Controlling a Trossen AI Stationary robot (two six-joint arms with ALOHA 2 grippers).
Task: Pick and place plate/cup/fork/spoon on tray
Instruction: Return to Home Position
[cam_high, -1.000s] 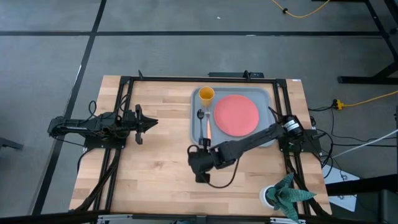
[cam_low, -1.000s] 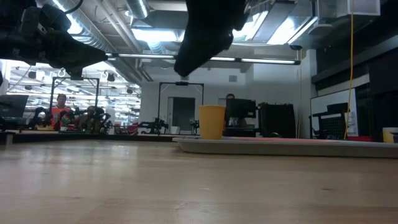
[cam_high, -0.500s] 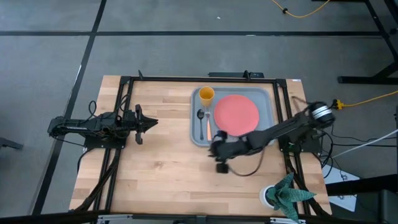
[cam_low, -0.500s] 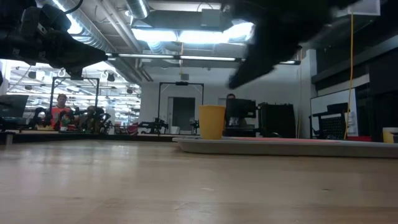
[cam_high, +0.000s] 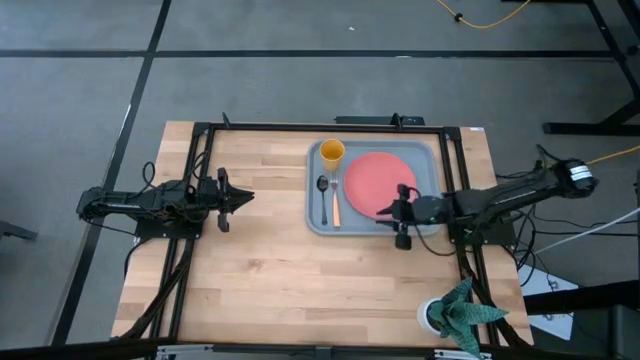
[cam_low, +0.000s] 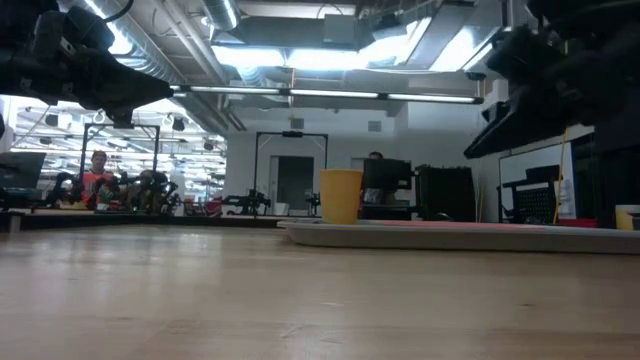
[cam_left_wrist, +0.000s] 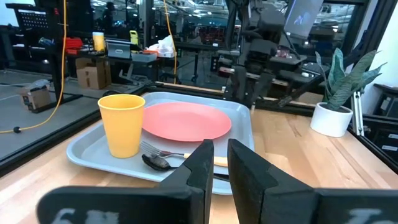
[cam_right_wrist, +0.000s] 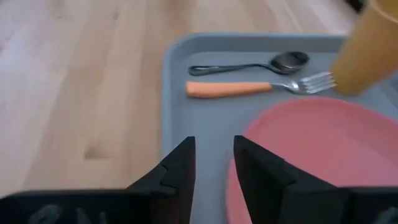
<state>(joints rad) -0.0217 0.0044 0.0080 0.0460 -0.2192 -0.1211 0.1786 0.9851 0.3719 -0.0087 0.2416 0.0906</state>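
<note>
Right gripper (cam_high: 390, 212): fingers slightly spread, empty, above near edge of flat round coral-red plate (cam_high: 378, 178) on large grey-blue rimmed tray (cam_high: 314, 222). Beside plate, orange-handled silver-tined fork (cam_high: 335, 206), lengthwise front-to-back, tines toward small yellow-orange cup (cam_high: 332, 152), parallel to dark metal spoon (cam_high: 322, 189). Left gripper (cam_high: 243, 197) nearly closed, far left.

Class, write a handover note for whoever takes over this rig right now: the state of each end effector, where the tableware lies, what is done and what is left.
Left end effector: nearly closed, empty, parked over the table's left side.
Right end effector: open, empty, hovering over the tray's right part, at the plate's edge.
On the tray: plate in the middle, cup in the far left corner, spoon and fork side by side left of the plate, fork nearer the plate.
Done: all four pieces placed.
Left: probably only bringing the right arm home.
</note>
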